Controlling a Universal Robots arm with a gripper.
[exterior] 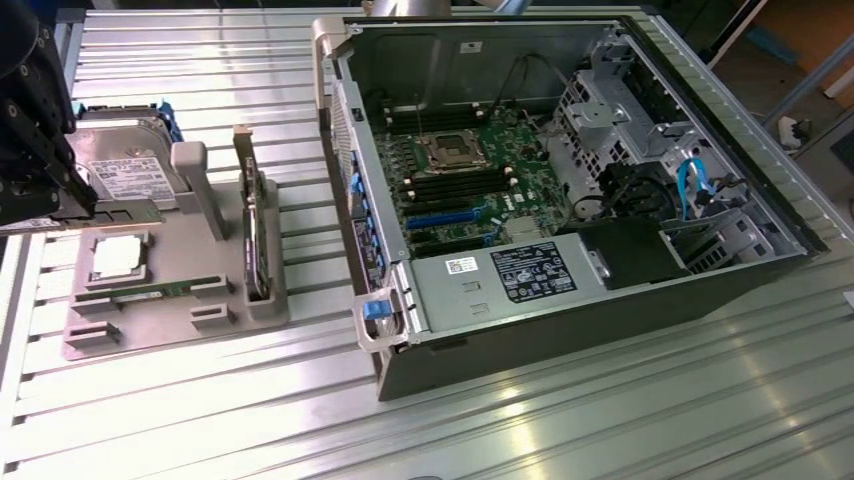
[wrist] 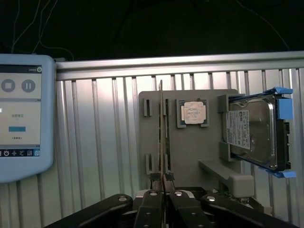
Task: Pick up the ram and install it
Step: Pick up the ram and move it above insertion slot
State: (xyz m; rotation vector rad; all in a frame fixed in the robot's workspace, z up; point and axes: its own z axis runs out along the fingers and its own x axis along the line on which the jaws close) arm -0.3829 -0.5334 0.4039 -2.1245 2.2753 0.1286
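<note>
The ram (wrist: 162, 128) is held on edge in the pincer, above a grey tray (wrist: 204, 156). From the wrist view it is a thin line, and in the exterior view it is a narrow strip. The pincer (wrist: 163, 184) is lined up with the middle of the stick. It is clamped on the board.

On the tray, the silver processor chip (wrist: 194, 113) lies in its own recess. Beyond that, a hard drive (wrist: 254, 130) with blue rails rests in its cradle. A dark expansion card (exterior: 254, 235) stands on edge along the tray side that faces the open computer case (exterior: 641, 320). Everything sits on a ribbed metal bench (exterior: 534, 430).

The likeliest trouble, as I judge it, comes from holding the stick only near its middle. A thin board held so can tilt as it is carried. If it slips in the grip, it would reach the motherboard (exterior: 467, 170) crooked. A skewed stick pressed into a slot may seat at one end only, or flex. The path to the case also passes close to the upright card, which a swinging free end could knock. The loose cables inside the case look ready to snag it.
</note>
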